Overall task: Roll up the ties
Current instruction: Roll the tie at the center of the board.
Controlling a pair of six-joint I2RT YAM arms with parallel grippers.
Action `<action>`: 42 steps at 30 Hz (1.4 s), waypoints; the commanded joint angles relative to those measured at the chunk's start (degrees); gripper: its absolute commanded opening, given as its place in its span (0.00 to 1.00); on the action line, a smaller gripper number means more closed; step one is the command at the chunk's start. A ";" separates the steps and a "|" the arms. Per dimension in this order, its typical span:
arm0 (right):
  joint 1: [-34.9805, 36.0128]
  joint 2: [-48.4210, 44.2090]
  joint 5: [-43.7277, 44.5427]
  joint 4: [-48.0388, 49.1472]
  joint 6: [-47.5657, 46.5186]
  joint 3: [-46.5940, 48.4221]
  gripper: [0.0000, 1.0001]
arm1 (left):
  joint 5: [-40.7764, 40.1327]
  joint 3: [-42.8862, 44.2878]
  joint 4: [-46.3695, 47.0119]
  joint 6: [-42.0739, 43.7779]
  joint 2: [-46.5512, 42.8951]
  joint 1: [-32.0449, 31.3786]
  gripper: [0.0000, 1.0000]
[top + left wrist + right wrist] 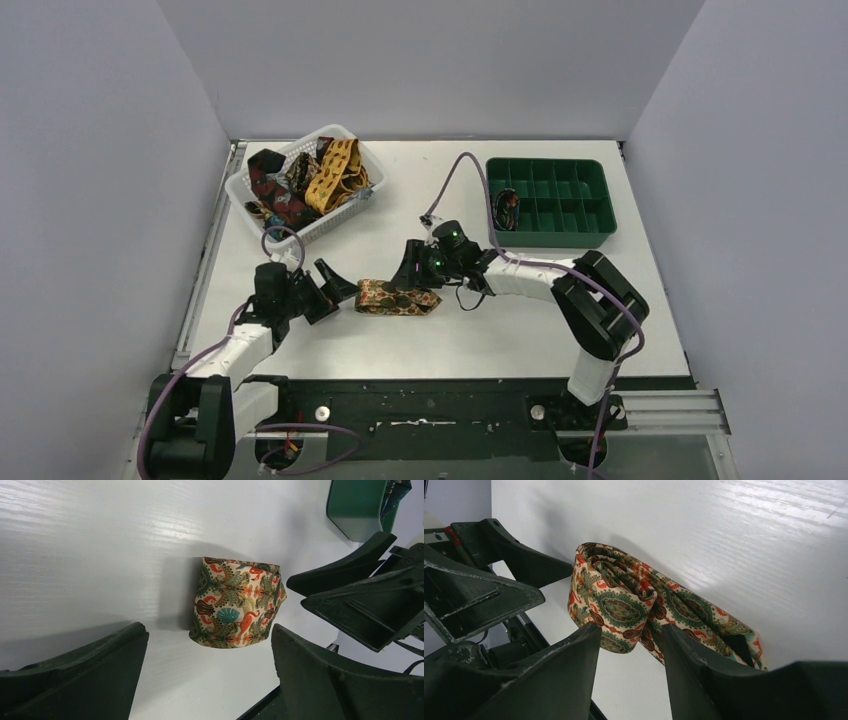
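A multicolour patterned tie [397, 297] lies on the white table as a flattened coil between both arms. It shows close up in the left wrist view [235, 605] and the right wrist view [624, 600]. My left gripper [338, 292] stands wide open just left of it, its fingers [100, 670] apart from the fabric. My right gripper [415, 270] is at the tie's right part. Its jaws [631, 630] are half narrowed, one on each side of the near fold, with a gap still showing. More ties, mustard yellow [335, 175] and dark red [270, 180], fill a basket.
The white basket [335, 130] stands at the back left. A green compartment tray [545, 163] sits at the back right with a small coiled tie [507, 207] in one left cell. Purple cables run along both arms. The black table edge lies near the arm bases.
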 commanded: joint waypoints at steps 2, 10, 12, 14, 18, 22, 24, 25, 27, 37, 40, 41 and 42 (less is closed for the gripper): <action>0.64 2.71 -3.45 0.79 1.70 4.71 0.49 | 4.07 2.39 6.19 1.21 2.97 0.00 0.90; 0.64 6.99 -5.30 -1.80 1.65 7.05 0.42 | 3.71 2.49 7.20 1.71 5.31 -0.94 0.87; 0.55 7.33 -4.67 -2.55 1.57 6.84 0.38 | 3.49 2.64 7.39 2.09 5.79 -1.46 0.86; 0.50 7.47 -4.18 -3.03 1.25 6.55 0.37 | 3.20 2.66 7.86 2.30 6.49 -2.44 0.86; 0.16 8.44 -4.13 -3.80 0.39 6.30 0.34 | 1.83 3.23 9.29 2.52 8.68 -5.46 0.85; -0.06 8.91 -4.12 -3.42 0.23 5.63 0.33 | -0.39 3.89 10.61 2.29 10.75 -8.06 0.84; -0.22 8.98 -4.14 -3.42 0.19 5.39 0.32 | -0.80 4.05 11.63 1.99 11.84 -8.51 0.84; -0.32 8.99 -4.13 -3.40 0.15 5.29 0.32 | -0.87 4.07 11.88 2.04 12.41 -8.54 0.83; -0.46 9.22 -4.29 -3.52 -0.01 5.25 0.32 | -0.92 4.06 12.49 2.08 13.49 -8.67 0.82; -0.73 9.53 -5.26 -3.44 -0.01 4.76 0.32 | -0.48 5.02 12.91 3.17 16.78 -10.63 0.68; -0.81 9.48 -5.77 -3.45 0.02 4.89 0.32 | -0.86 5.66 12.60 3.40 16.94 -11.26 0.60; -0.85 9.33 -5.99 -3.47 -0.01 5.00 0.32 | -0.98 5.92 12.36 3.47 16.94 -11.44 0.57; -0.93 9.13 -6.24 -3.72 -0.10 5.13 0.32 | -1.23 6.18 12.00 3.60 16.82 -11.66 0.54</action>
